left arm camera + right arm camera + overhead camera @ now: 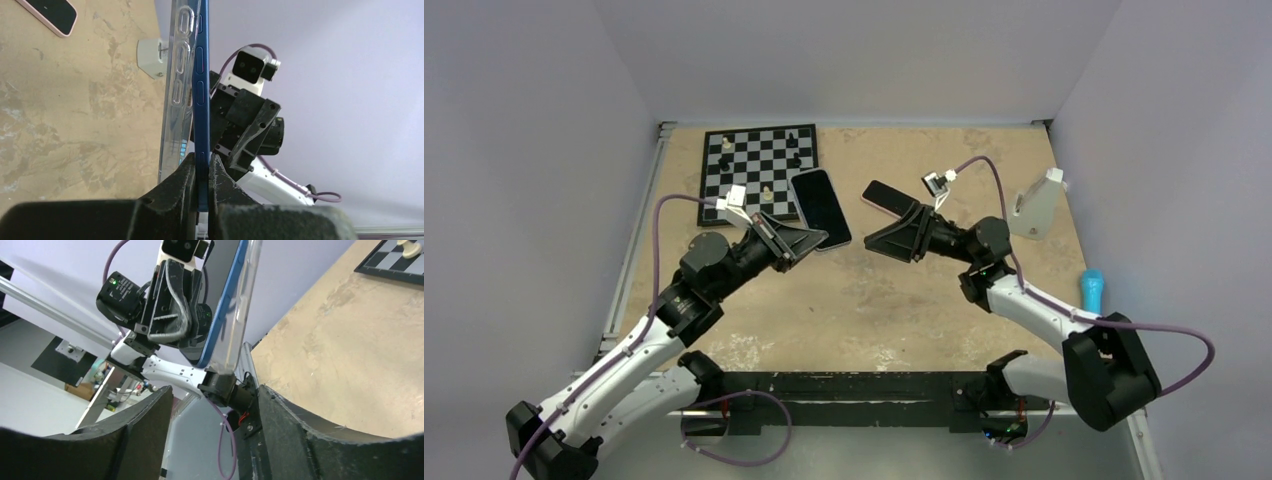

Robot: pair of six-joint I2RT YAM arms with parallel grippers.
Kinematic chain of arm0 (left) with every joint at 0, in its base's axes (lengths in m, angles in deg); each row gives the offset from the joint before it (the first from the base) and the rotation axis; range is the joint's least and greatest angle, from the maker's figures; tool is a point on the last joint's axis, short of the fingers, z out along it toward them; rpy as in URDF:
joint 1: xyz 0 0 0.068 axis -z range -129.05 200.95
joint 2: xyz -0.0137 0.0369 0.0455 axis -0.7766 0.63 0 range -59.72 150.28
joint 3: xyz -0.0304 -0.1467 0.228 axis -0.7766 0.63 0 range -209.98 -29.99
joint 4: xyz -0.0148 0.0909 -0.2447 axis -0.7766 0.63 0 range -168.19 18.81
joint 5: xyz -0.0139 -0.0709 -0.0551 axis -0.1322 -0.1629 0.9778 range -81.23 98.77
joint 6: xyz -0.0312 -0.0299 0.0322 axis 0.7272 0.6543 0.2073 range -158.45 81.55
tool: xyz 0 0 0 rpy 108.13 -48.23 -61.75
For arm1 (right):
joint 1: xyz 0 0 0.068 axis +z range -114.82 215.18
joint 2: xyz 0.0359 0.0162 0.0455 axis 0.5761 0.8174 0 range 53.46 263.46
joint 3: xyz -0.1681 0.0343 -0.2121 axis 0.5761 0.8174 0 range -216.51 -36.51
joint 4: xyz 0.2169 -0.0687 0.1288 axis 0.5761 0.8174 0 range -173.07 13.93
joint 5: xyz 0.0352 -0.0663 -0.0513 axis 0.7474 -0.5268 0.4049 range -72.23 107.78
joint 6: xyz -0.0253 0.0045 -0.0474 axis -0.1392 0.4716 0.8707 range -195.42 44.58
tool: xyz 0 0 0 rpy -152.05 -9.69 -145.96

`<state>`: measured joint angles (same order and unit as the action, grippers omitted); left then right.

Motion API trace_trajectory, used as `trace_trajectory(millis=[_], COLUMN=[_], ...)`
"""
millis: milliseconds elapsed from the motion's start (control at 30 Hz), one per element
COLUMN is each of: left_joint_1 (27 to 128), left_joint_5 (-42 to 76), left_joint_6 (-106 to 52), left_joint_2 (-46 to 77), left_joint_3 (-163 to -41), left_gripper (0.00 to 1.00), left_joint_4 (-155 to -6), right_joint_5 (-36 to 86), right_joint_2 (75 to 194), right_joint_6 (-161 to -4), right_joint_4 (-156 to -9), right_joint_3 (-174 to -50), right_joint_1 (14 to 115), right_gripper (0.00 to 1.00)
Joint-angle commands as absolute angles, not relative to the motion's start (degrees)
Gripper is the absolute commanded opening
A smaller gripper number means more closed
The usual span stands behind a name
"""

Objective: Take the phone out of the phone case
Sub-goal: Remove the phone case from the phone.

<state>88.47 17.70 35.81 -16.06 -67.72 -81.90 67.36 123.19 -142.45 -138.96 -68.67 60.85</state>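
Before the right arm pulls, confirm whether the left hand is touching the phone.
Touching. The left wrist view shows the left hand shut on the phone, both fingers pressed against its blue edge.

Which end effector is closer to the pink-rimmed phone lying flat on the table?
Right. The right end effector, open, sits just on the robot's side of the pink-rimmed phone; the left end effector is farther off to its left, clamped on the blue-edged cased phone.

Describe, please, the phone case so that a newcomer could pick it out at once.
Start at the chessboard at the table's far left; just in front of it the left gripper holds a phone. The case is the clear shell against that phone's blue rim, unlike the bare pink-rimmed phone lying flat nearby.
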Motion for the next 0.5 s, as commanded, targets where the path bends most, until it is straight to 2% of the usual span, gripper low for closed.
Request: trace_trajectory(millis=[0,167,467], left_joint_1=[88.32,88.33,88.37], left_joint_5=[13.54,14.08,15.13], left_joint_6=[42.34,44.44,45.36], left_joint_2=[-19.2,-18.97,-18.54], left_joint_3=[-69.51,-68.59,-67.66], left_gripper=[0.0,0.0,0.0], left_joint_4=[-86.74,-90.14,-92.69], right_joint_5=[64.57,62.02,61.3], right_joint_2=[120.61,123.11,130.97], right_joint_6=[-143.74,-143.48,-149.45], right_joint_4=[-146.61,-144.7,-153.96], right_joint_3=[-66.2,-68.61,-73.93], right_joint_1=[61.64,64.22,69.56], right_gripper=[0.63,0.58,0.5])
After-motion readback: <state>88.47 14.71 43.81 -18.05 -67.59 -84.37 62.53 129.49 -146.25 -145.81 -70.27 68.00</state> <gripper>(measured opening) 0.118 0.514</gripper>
